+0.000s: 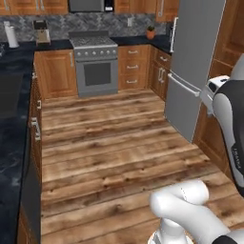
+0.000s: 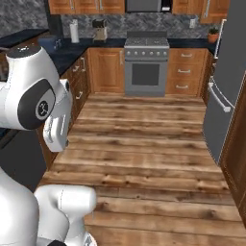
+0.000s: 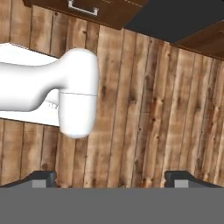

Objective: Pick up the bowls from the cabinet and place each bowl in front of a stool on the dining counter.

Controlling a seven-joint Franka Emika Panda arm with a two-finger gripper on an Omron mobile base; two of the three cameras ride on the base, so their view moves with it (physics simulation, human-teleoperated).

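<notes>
The stove (image 1: 96, 64) stands at the far wall, between a door cabinet on the left and a drawer cabinet on the right. On the surface (image 1: 19, 52) left of it sit a paper towel roll (image 1: 11, 35) and a knife block (image 1: 42, 31); a potted plant (image 1: 150, 32) sits to its right. The fridge (image 1: 190, 71) stands along the floor's (image 1: 109, 143) right edge.

Fridge (image 1: 193, 62) — top cut by the frame edge in the left base view; also cut at the right edge of the right base view. Black tabletop (image 1: 10, 143) runs off the left edge. Microwave (image 1: 90, 5) above the stove (image 1: 96, 64) is cropped at the top. Small potted plant (image 1: 150, 32) — too small for detail. Claw (image 3: 111, 180): fingertips (image 3: 41, 178) barely clear the bottom of the hand view.
</notes>
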